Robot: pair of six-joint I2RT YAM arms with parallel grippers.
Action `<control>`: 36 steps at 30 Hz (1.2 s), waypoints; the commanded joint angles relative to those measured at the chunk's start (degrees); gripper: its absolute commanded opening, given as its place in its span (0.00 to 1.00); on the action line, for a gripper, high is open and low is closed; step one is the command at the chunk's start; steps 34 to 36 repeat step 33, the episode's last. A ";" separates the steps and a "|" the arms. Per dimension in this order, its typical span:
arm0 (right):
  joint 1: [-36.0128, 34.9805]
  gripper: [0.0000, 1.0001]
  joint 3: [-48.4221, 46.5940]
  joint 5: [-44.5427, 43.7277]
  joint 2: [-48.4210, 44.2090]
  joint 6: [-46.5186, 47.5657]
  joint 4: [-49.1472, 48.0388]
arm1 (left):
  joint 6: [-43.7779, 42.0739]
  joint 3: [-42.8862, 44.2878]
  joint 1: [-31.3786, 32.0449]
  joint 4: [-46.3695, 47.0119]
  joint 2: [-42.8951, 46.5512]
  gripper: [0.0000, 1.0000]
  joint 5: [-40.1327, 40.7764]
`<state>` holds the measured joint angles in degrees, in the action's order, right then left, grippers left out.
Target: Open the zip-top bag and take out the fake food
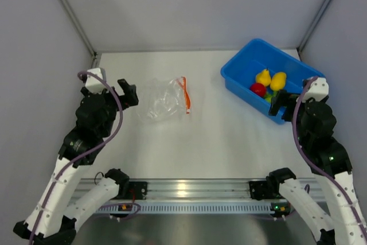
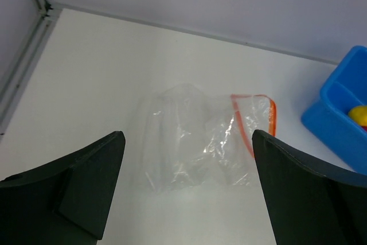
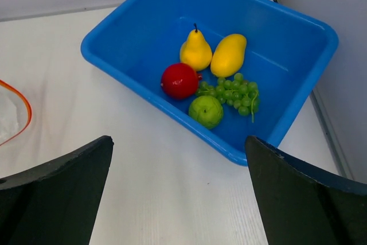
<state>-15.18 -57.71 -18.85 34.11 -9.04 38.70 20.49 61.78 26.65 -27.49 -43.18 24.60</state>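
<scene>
A white table (image 1: 229,136) stood enclosed by plain grey walls (image 1: 195,4) on three sides, thin metal posts (image 1: 69,11) at the back corners, a shiny metal rail (image 1: 195,187) along its near edge.

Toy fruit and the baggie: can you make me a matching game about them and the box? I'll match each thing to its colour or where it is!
Things:
1. zip-top bag
2. apple
3. grapes
4. bin

Colour or place:
a. red
b. blue
c. lying on the table, outside the bin
d. green

Right pairs: 1-c, 2-a, 3-d, 4-b
</scene>
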 commanded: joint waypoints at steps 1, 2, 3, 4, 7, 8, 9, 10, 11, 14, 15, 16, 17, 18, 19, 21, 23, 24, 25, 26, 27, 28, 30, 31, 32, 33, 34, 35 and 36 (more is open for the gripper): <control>-2.13 0.99 1.72 -3.81 -2.20 2.27 -0.91 | -9.57 0.27 -0.20 -7.47 3.36 0.98 4.57; -2.31 1.00 1.90 -4.17 -3.16 2.18 -0.73 | -10.64 0.19 -0.29 -8.37 4.84 0.98 5.01; -2.40 0.99 2.34 -4.18 -3.69 2.10 -0.29 | -11.69 -0.34 -0.29 -8.98 5.55 0.98 4.58; -2.83 0.99 2.52 -4.18 -4.31 2.01 -0.20 | -13.18 -0.78 -0.29 -9.86 6.26 0.98 4.32; -3.01 0.99 3.48 -3.39 -6.86 1.92 0.50 | -12.59 -3.75 -0.29 -10.22 10.03 0.98 2.04; -3.01 0.99 3.48 -3.47 -7.99 2.44 0.85 | -11.97 -4.64 -0.29 -10.13 12.48 0.98 -0.75; -3.01 0.99 3.92 -3.65 -8.79 2.53 1.03 | -11.62 -5.52 -0.20 -10.05 13.72 0.98 -2.09; -3.19 0.99 4.19 -4.08 -9.67 2.53 1.38 | -11.00 -7.27 -0.29 -10.13 15.04 0.98 -3.23; -3.10 0.99 4.45 -3.91 -11.33 2.79 1.47 | -10.56 -7.98 -0.20 -10.13 17.14 0.98 -3.59; -3.10 0.99 5.24 -3.47 -13.98 3.15 2.96 | -9.51 -9.04 -0.29 -11.35 19.79 0.98 -3.68; -3.10 0.99 5.59 -3.39 -14.50 3.15 3.40 | -9.42 -9.13 -0.20 -11.80 20.23 0.98 -3.51; -3.10 0.99 5.94 -3.21 -15.12 3.15 3.66 | -9.24 -9.22 -0.29 -12.06 20.85 0.98 -3.16; -3.19 0.99 6.29 -2.77 -15.56 3.06 3.93 | -8.98 -9.92 -0.20 -12.07 21.20 0.98 -2.81; -3.19 0.99 6.91 -2.51 -15.91 2.80 3.84 | -8.72 -10.27 -0.29 -12.15 21.47 0.98 -2.63; -3.10 0.99 7.09 -1.64 -16.61 2.28 3.75 | -7.67 -10.71 -0.20 -12.07 21.99 0.98 -3.15; -3.10 0.99 7.44 -0.14 -17.06 1.75 3.49 | -6.35 -12.20 -0.20 -12.07 22.43 0.98 -4.20; -3.19 1.00 7.70 0.31 -17.32 1.83 3.31 | -6.25 -13.08 -0.29 -11.98 22.61 0.98 -5.09; -3.19 1.00 7.79 -0.22 -17.23 1.74 3.31 | -6.34 -13.52 -0.29 -12.24 22.87 0.98 -4.57; -3.10 0.99 7.79 -0.39 -17.06 2.00 3.23 | -6.34 -13.53 -0.20 -12.24 23.14 0.98 -3.60; -3.10 0.99 7.79 -0.48 -17.06 2.09 3.23 | -6.34 -13.53 -0.20 -12.24 23.49 0.98 -3.51; -3.10 0.99 7.62 -0.57 -17.06 2.27 3.49 | -6.17 -13.35 -0.29 -12.15 23.58 0.98 -3.59; -3.10 0.99 7.53 -1.01 -16.88 2.18 3.40 | -6.08 -13.26 -0.29 -12.15 23.93 0.98 -3.68; -3.10 0.99 7.61 -1.54 -16.97 2.27 3.40 | -5.90 -12.74 -0.29 -12.15 24.02 0.98 -3.86; -3.10 0.99 7.70 -1.97 -17.23 2.10 3.40 | -5.90 -12.56 -0.29 -12.15 24.02 0.98 -4.03; -3.10 0.99 7.62 -2.07 -17.41 2.09 3.40 | -5.99 -12.47 -0.20 -12.15 24.02 0.98 -4.12; -3.19 1.00 7.70 -2.15 -17.50 2.18 3.40 | -6.08 -12.30 -0.29 -12.07 24.11 0.98 -4.21; -3.19 1.00 7.70 -2.15 -17.50 2.18 3.40 | -6.08 -12.30 -0.29 -12.07 24.11 0.98 -4.21; -3.19 1.00 7.70 -2.15 -17.50 2.18 3.40 | -6.08 -12.30 -0.29 -12.07 24.11 0.98 -4.21; -3.19 1.00 7.70 -2.15 -17.50 2.18 3.40 | -6.08 -12.30 -0.29 -12.07 24.11 0.98 -4.21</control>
